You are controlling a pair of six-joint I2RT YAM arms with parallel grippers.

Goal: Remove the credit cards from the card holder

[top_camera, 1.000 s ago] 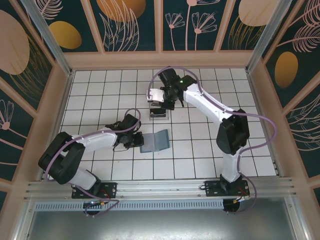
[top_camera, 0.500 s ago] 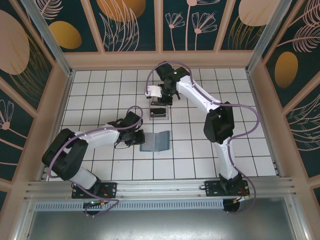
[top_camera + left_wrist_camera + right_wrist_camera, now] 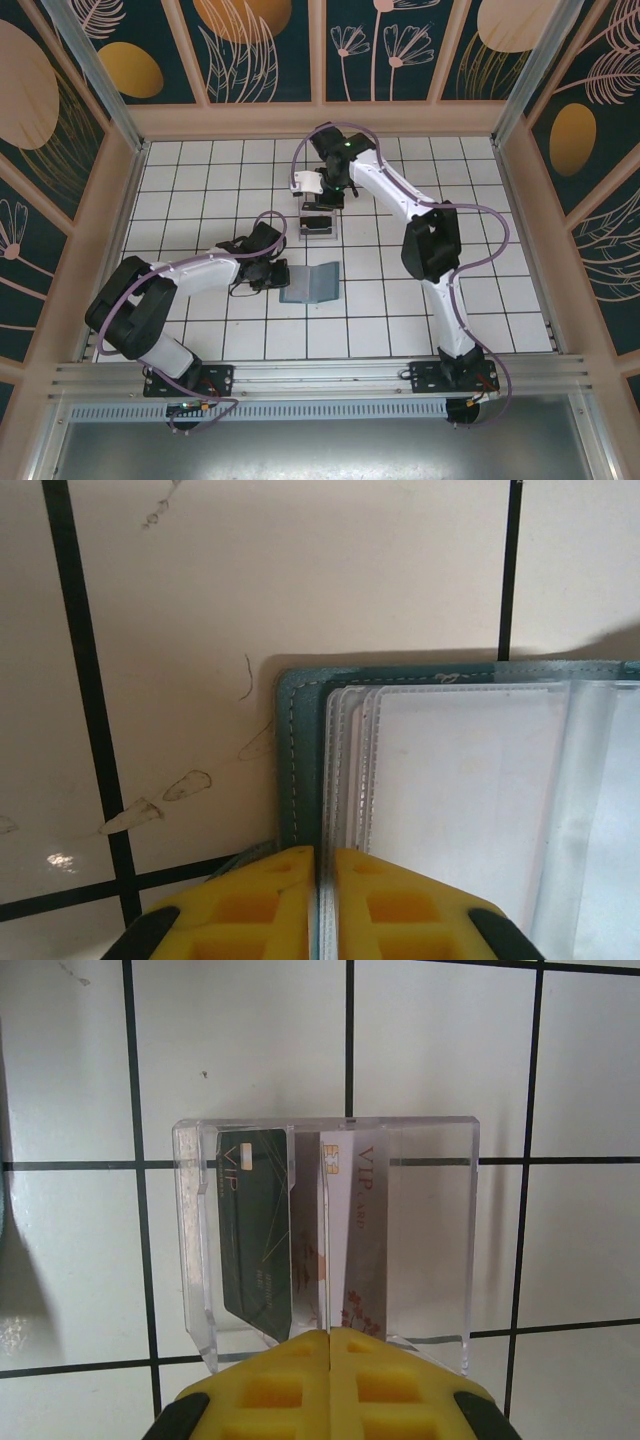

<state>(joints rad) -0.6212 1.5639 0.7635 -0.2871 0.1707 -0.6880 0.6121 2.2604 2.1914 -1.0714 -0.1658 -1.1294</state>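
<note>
Cards [image 3: 256, 1230] (one dark, one white, both thin plastic rectangles) stand on edge inside a clear plastic tray [image 3: 447, 1250]. The right gripper [image 3: 328, 1336] is close by, jaws pressed together; whether a card edge sits between them is unclear. The left gripper [image 3: 322, 858] pinches the open slate-blue soft bifold card holder [image 3: 298, 750] by its clear sleeves, which look empty. This is likely the final step — next, let go and lift clear of the tray.

Card holder [image 3: 298, 742]: slate-blue, pale stitching. Dark card [image 3: 255, 1230] green-black with gold lettering; pale card [image 3: 358, 1240] silvery-white, red lettering. Table [image 3: 200, 170]: white tiles, black grid.
</note>
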